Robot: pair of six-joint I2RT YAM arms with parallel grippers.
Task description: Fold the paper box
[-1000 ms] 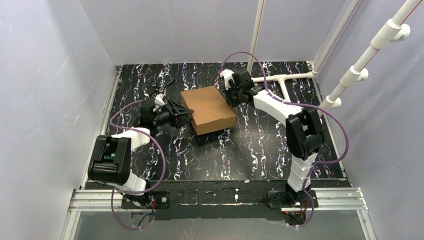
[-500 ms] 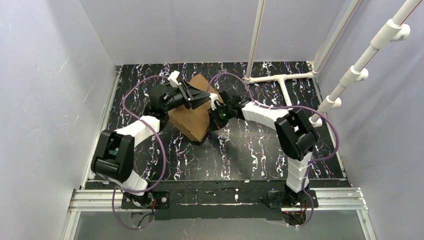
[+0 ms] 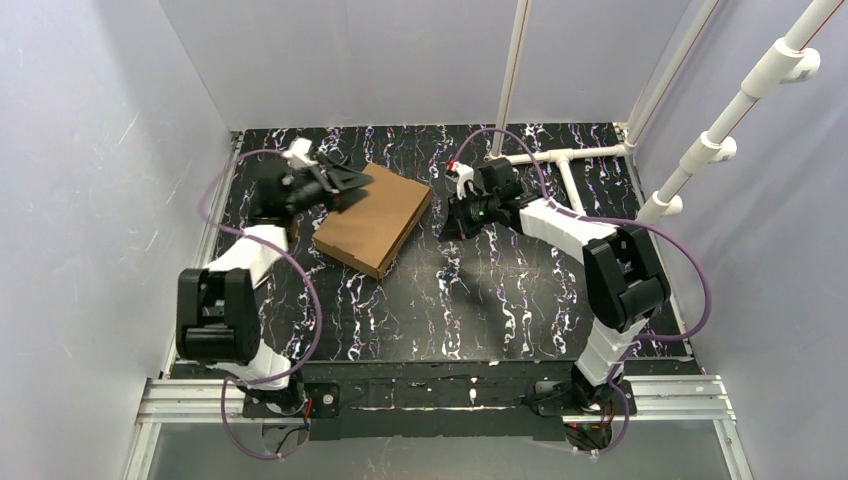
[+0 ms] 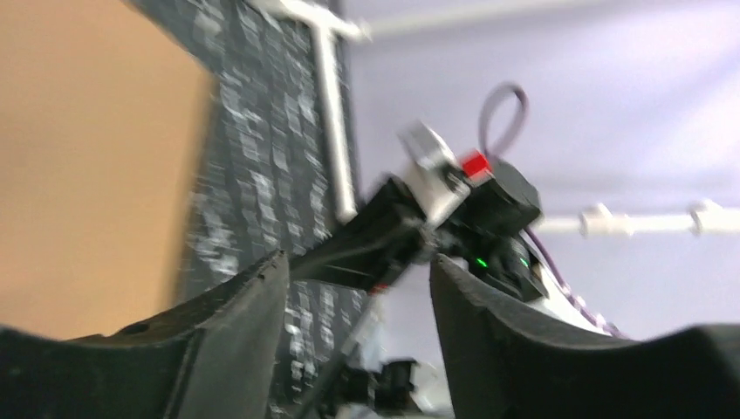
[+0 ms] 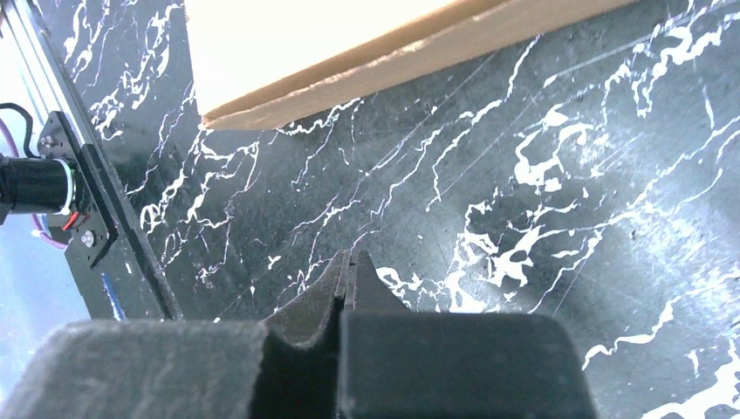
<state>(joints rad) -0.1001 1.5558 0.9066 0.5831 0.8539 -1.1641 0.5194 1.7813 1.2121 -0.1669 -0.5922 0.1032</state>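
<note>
**Fingers spread on the left gripper [image 3: 345,187], clamped together on the right gripper [image 3: 446,228], paper box [image 3: 375,222] flat between them**

Starting at the left: the left gripper hovers at the box's 10 o'clock corner with its jaws released and wide apart. The wrist camera confirms it, with both dark fingers [image 4: 231,349] splayed and nothing held between them. The brown cardboard fills the 9 o'clock side of that blurred view. Whether a fingertip touches the box, the pictures can't settle.

Centre stage, the paper box lies closed and flat on the black marbled table [image 3: 500,300]. It is turned like a diamond, with corners toward 12, 3, 6 and 9 o'clock, and sits a little toward 11 o'clock from the table's middle.

Over to the right: the right gripper sits off the box's 3 o'clock corner, with a strip of bare table between them. Its fingers [image 5: 327,292] are clenched flat against each other with nothing in them, and the tips point down at the tabletop. The box's edge crosses that wrist view at 12 o'clock. A white pipe [image 3: 560,156] lies at the table's 1 o'clock corner.
</note>
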